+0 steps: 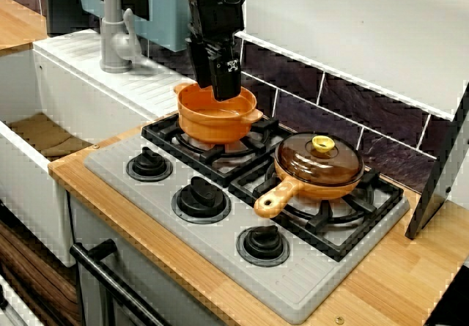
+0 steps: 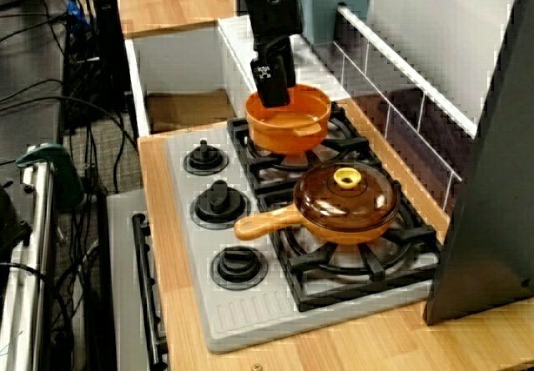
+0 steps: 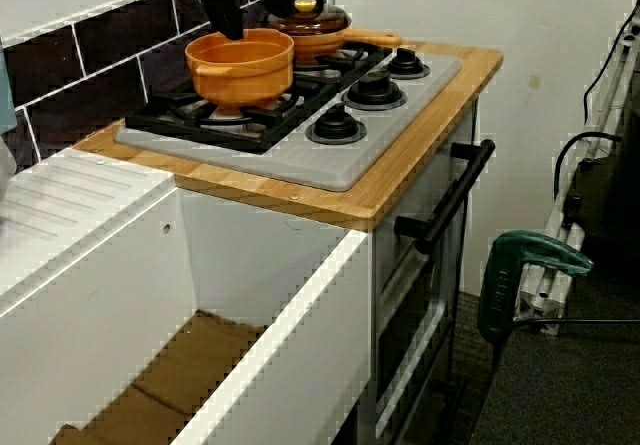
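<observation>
**Stove-top, listed left to right as seen in the view facing the tiled wall**

1. Sink [image 1: 26, 187]: white basin with a grey faucet [image 1: 113, 33] behind it, well apart from the work.
2. Pincer [image 1: 226, 88]: black, hanging straight down over the opening of the orange pot [image 1: 212, 121], with its tips about level with the rim. The fingers read as one dark block in all three views. I cannot tell whether it is clenched on the rim, merely set against it or clear of it.
3. Orange pot: upright, uncovered, apparently empty. It is at the left burner grate of the grey stove [image 1: 220, 245]. Whether it rests fully on the grate or sits a trace above it cannot be told.
4. Knobs [image 1: 200, 198]: three black ones in a row along the stove's near edge.
5. Pan [image 1: 319, 176]: on the right burner under a brown glass lid [image 1: 319, 157], its handle pointing toward the knobs. It is near the pot but apart from it.
6. Table [image 1: 396, 289]: wooden, carrying the stove.

Step in hand, by judgement: pincer over the pot, with its hold on the rim, if any, left undecided. Any move of the pot calls for a firm hold on that thin rim, a level carry and clearance from the pan.
</observation>
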Action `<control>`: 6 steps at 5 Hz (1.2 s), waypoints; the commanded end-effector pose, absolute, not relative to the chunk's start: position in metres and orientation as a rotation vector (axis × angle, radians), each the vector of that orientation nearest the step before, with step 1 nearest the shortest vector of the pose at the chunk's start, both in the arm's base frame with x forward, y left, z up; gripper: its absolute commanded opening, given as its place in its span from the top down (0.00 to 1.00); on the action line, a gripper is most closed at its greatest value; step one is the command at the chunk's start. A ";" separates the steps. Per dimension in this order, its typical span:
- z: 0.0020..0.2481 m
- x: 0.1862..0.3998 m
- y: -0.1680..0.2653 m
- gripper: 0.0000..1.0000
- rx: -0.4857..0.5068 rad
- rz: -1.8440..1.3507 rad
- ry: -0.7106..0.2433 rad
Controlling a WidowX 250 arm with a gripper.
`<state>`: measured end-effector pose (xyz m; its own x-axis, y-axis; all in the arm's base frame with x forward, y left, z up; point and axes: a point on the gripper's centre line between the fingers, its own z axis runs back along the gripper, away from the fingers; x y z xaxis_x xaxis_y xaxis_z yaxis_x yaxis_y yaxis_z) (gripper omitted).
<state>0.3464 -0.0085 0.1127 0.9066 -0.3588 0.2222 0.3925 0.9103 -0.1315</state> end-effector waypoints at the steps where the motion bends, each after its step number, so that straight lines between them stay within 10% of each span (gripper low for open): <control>1: 0.113 0.346 -0.009 0.00 -0.175 -0.390 -0.196; 4: 0.147 0.327 -0.021 0.00 -0.142 -0.746 -0.239; 6: 0.128 0.326 -0.007 0.00 -0.214 -0.969 -0.213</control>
<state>0.3215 -0.0089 0.1124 0.5746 -0.7809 0.2451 0.8178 0.5599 -0.1333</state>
